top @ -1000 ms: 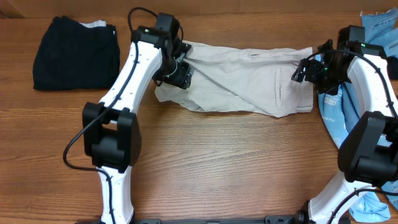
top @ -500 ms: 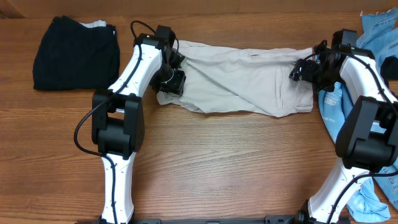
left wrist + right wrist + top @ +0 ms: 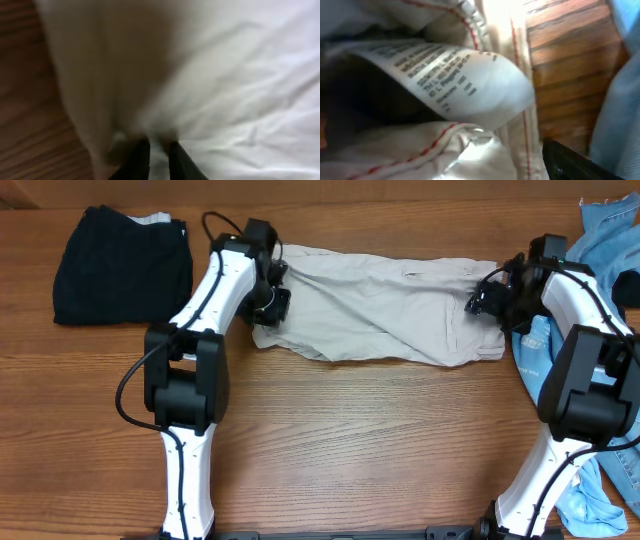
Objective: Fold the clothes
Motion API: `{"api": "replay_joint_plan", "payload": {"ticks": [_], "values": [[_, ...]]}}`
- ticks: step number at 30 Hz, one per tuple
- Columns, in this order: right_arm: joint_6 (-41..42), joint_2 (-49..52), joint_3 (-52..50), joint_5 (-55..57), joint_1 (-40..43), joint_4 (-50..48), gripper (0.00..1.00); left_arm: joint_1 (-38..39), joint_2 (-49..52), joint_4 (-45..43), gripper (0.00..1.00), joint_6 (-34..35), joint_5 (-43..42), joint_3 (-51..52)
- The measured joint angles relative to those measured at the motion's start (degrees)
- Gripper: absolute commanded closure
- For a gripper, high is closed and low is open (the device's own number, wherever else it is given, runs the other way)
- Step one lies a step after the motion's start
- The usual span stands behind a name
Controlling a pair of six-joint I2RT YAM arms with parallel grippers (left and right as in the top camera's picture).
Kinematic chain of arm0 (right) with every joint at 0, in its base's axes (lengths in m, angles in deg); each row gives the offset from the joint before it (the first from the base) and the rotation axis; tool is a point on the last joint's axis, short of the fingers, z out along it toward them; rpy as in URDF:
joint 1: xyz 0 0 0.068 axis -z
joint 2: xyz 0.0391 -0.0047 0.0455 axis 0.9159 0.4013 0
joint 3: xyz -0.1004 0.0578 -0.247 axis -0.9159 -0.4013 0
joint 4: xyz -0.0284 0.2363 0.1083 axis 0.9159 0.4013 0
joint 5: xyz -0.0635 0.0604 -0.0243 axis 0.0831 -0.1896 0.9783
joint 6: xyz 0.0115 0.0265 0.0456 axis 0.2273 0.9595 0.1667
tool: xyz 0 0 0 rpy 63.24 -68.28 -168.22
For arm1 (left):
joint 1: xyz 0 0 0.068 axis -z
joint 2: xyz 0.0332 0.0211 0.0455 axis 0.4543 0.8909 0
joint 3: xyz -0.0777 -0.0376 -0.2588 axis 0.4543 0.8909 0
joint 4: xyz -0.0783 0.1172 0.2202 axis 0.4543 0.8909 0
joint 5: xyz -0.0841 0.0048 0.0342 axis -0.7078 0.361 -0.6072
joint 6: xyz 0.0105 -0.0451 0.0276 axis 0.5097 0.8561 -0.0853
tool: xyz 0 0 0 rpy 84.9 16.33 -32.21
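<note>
The clothes, a pair of pale beige shorts (image 3: 380, 310), lie stretched left to right across the far half of the table. My left gripper (image 3: 268, 306) is at their left end, on the leg hem. In the left wrist view its two dark fingers (image 3: 137, 161) stand close together with a fold of the beige cloth (image 3: 225, 75) pinched between them. My right gripper (image 3: 482, 298) is at the waistband end on the right, open. The right wrist view shows the waistband's inside (image 3: 445, 145) with a white care label (image 3: 450, 80) and only one dark finger (image 3: 575, 162) at the lower right.
A black folded garment (image 3: 122, 250) lies at the far left. Blue denim (image 3: 608, 230) and a light-blue garment (image 3: 535, 345) are heaped at the right edge beside my right arm. Bare wooden table (image 3: 350, 430) lies in front of the shorts.
My left gripper came down onto the leg hem and its jaws closed on the cloth. My right gripper came down at the waistband, still open.
</note>
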Motion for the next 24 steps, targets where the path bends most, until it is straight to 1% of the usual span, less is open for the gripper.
{"api": "replay_joint_plan", "payload": {"ticks": [1, 3, 5, 8, 9, 10, 13, 14, 15, 16, 18, 19, 24], "values": [[0.11, 0.00, 0.02, -2.49, 0.26, 0.59, 0.14, -1.36, 0.00, -0.55, 0.86, 0.68, -0.28, 0.00], [0.09, 0.04, 0.07, -4.33, 0.33, 1.36, 0.16, -2.54, 0.00, -1.79, 0.95, 1.33, -1.36, 0.00], [0.07, 0.20, 0.17, -6.64, 0.33, 3.08, 0.17, -4.02, 0.00, -3.72, 0.96, 1.79, -3.19, 0.04], [-0.04, 0.26, 0.20, -7.69, 0.33, 4.39, 0.19, -4.31, 0.00, -8.41, 0.96, 1.90, -7.41, 0.20], [-0.07, 0.28, 0.20, -7.82, 0.35, 4.52, 0.21, -4.28, 0.00, -9.01, 0.96, 1.90, -8.41, 0.20], [-0.15, 0.31, 0.22, -7.85, 0.33, 4.68, 0.25, -4.28, 0.00, -9.66, 0.96, 1.68, -9.44, 0.20], [-0.15, 0.46, 0.24, -8.33, 0.35, 5.18, 0.28, -4.52, 0.00, -12.22, 0.96, 1.49, -10.97, 1.36], [-0.20, 0.55, 0.24, -8.74, 0.35, 5.35, 0.32, -4.81, 0.02, -13.42, 0.96, 1.49, -11.26, 2.86], [-0.11, 0.61, 0.24, -9.16, 0.35, 5.55, 0.41, -5.14, 0.02, -14.08, 0.96, 1.49, -11.58, 4.68], [-0.15, 0.70, 0.24, -9.51, 0.35, 5.70, 0.56, -5.57, 0.02, -14.99, 0.96, 1.49, -12.04, 6.12], [0.13, 0.94, 0.22, -10.12, 0.33, 6.10, 0.90, -6.38, 0.02, -15.52, 0.96, 1.44, -13.57, 6.71], [0.07, 1.20, 0.22, -10.82, 0.33, 6.27, 0.96, -6.51, 0.02, -15.58, 0.96, 1.44, -13.94, 6.82], [-2.03, 1.70, 0.22, -16.61, 0.48, 6.86, 0.96, -6.43, 0.02, -15.56, 0.96, 1.44, -13.92, 6.86]]}}
